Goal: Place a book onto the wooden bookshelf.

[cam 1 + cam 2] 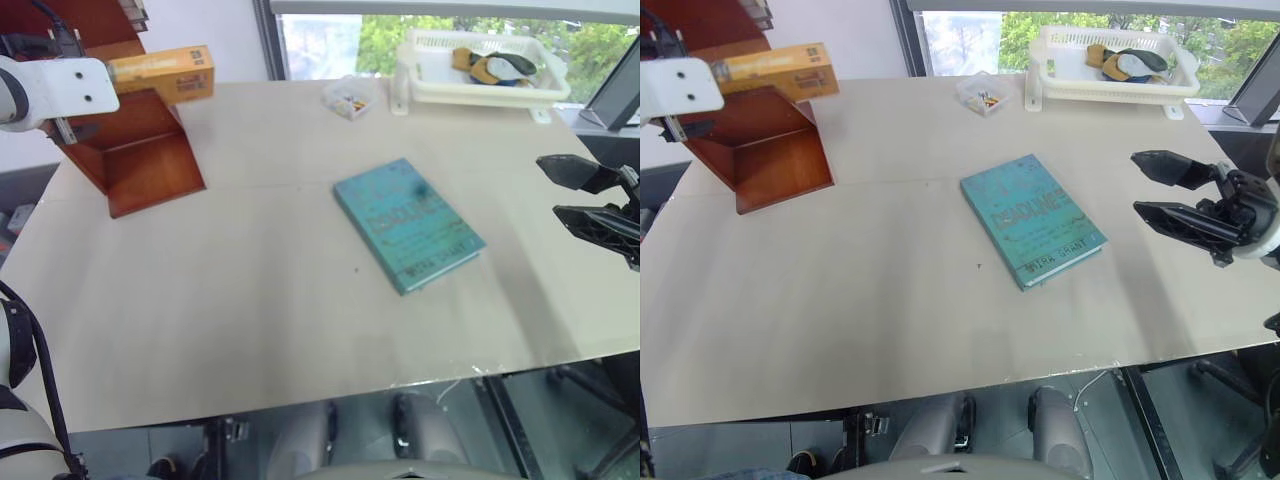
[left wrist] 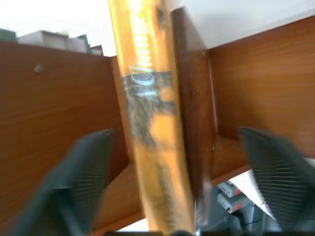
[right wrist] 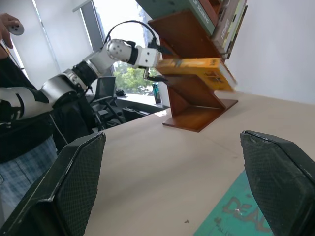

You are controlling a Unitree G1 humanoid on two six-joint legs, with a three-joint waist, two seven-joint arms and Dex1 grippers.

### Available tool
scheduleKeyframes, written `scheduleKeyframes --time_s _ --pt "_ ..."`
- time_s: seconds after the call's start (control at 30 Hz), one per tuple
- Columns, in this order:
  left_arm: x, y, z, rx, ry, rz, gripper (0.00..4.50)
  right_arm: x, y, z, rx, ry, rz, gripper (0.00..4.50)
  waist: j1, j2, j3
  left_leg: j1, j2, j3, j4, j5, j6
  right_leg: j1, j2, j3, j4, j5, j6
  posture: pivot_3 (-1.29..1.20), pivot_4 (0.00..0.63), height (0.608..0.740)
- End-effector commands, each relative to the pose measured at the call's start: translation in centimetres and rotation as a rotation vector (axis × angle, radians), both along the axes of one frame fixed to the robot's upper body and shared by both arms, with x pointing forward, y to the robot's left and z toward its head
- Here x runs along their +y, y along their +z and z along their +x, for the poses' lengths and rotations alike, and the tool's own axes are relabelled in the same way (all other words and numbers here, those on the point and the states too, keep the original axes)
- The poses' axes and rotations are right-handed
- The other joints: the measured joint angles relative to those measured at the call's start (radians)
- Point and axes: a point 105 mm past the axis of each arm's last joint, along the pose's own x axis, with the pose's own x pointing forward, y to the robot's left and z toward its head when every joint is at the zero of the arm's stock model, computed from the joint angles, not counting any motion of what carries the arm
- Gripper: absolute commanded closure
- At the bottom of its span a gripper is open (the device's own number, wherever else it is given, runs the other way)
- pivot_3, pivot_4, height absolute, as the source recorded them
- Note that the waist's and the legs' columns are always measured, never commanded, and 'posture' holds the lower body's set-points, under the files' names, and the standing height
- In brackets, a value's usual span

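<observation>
Orange-yellow book sits straight ahead between the left gripper's spread fingers, long axis along the gripper's reach, resting in the wooden bookshelf beyond. Right gripper also spread, empty, well apart; left is nearer.

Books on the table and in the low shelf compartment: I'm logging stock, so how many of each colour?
Orange-yellow book, resting in the wooden bookshelf: 1
Teal book, flat on the table: 1
Total: 2
</observation>
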Motion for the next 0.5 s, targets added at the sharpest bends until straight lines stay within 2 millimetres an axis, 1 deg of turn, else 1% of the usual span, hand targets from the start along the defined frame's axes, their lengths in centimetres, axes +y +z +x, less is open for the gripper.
scheduleKeyframes --time_s 0.03,0.23,0.37,0.43,0.5 --pt "1.0 1.8 -1.0 -0.048 0.042 0.013 0.04 -0.4 0.9 -0.6 -0.061 -0.012 -0.007 0.0 -0.002 0.0 0.0 0.0 0.0 0.0 0.0 0.0 0.0 0.0 0.0 0.0 0.0 0.0 0.0 0.0 0.15 0.74" --pt "0.8 3.4 -1.7 -0.089 0.035 0.026 0.04 -0.7 0.7 -0.7 -0.055 -0.021 -0.006 0.0 -0.002 0.0 0.0 0.0 0.0 0.0 0.0 0.0 0.0 0.0 0.0 0.0 0.0 0.0 0.0 0.0 0.15 0.74" --pt "0.1 4.9 -2.6 -0.139 -0.001 0.011 0.04 -1.1 0.5 -0.6 -0.047 -0.03 -0.008 0.0 -0.002 -0.001 0.0 0.0 0.0 0.0 0.0 0.0 0.0 0.0 0.0 0.0 0.0 0.0 0.0 0.0 0.15 0.74" --pt "-0.3 5.3 -3.3 -0.138 -0.019 -0.017 0.04 -1.2 0.4 -0.6 -0.045 -0.032 -0.008 0.0 -0.002 -0.001 0.0 0.0 0.0 0.0 0.0 0.0 0.0 0.0 0.0 0.0 0.0 0.0 0.0 0.0 0.15 0.74" --pt "-1.1 5.6 -3.9 -0.135 -0.061 -0.077 0.04 -1.3 0.3 -0.5 -0.041 -0.033 -0.009 0.0 -0.003 -0.001 0.0 0.0 0.001 0.0 0.0 0.0 0.0 0.0 0.0 0.0 0.0 0.0 0.0 0.0 0.15 0.74"
